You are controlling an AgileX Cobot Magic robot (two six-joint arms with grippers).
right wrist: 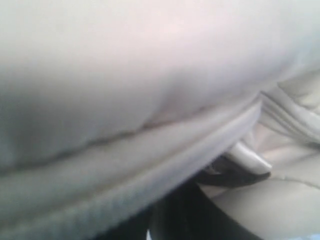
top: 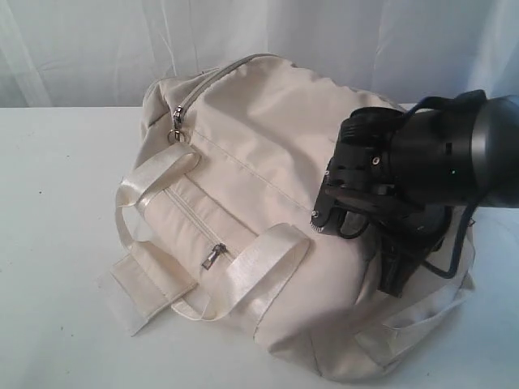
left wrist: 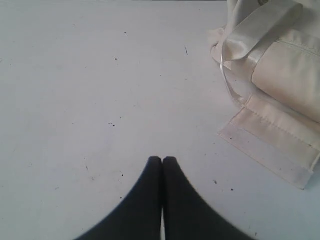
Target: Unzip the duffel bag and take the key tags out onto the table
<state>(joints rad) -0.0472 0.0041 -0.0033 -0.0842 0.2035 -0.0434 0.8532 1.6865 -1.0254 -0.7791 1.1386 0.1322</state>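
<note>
Duffel bag [top: 243,146] lies on the table [top: 57,203] — left fingers [left wrist: 159,170] clenched, empty; right fingers [top: 397,275] against its fabric — grip unclear

Open table [top: 57,203] left of duffel bag [top: 259,138]

The tips of the right claw [top: 395,277] are hidden against the duffel bag [top: 259,138], and the right wrist view is all blurry.

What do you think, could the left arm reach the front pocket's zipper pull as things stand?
Probably yes: the left claw is shut over the table beside the duffel bag, and nothing covers the zipper pull.
</note>
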